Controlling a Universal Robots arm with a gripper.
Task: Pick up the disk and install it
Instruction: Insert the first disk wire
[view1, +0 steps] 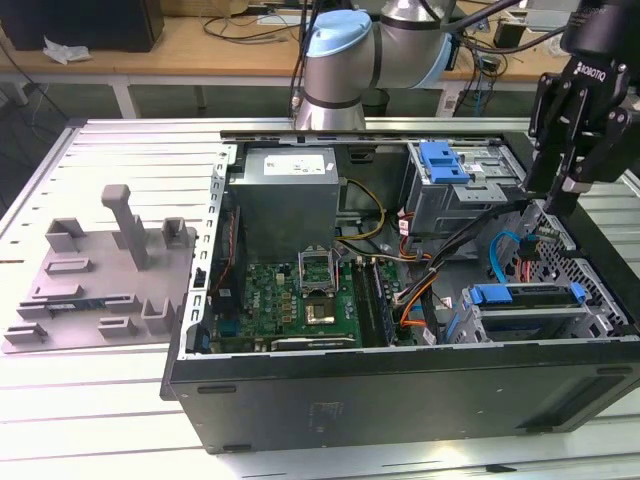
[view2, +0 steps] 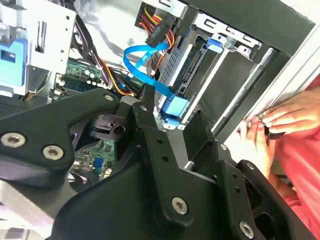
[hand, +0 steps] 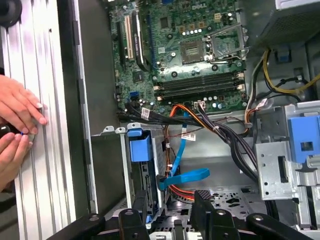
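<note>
Claw (hand: 171, 202) open at a middling width, fingers (hand: 202, 207) parted, nothing held between them. It hangs just above the bay (hand: 125, 165), tips pointing down into it. Disk (hand: 140, 149) is right under the claw, standing on edge in that bay with its blue carrier tab showing. I read that as seated: the slot carries the drive, so the claw has no need to grip it.

Blue cable (hand: 187, 176) loops just beside the claw with its plug close to the fingertips. I can't tell whether it's mated to the disk.

Farther out from the claw, the board (hand: 195, 55) lies flat on the floor of the case (view1: 400, 400). The case is on its side with the panel off, surely so the bay can be reached from above. Beyond the case wall, a person's hands (hand: 17, 110) rest on the ribbed counter (hand: 45, 75), well apart from the claw. Far across the case from the claw, the grey plate (view1: 90, 280) sits on the counter.

Arm (view1: 370, 40) comes in from behind the case, joints high and wrist bent down. The claw drops near-vertical over the case's corner at the exterior view's right.
</note>
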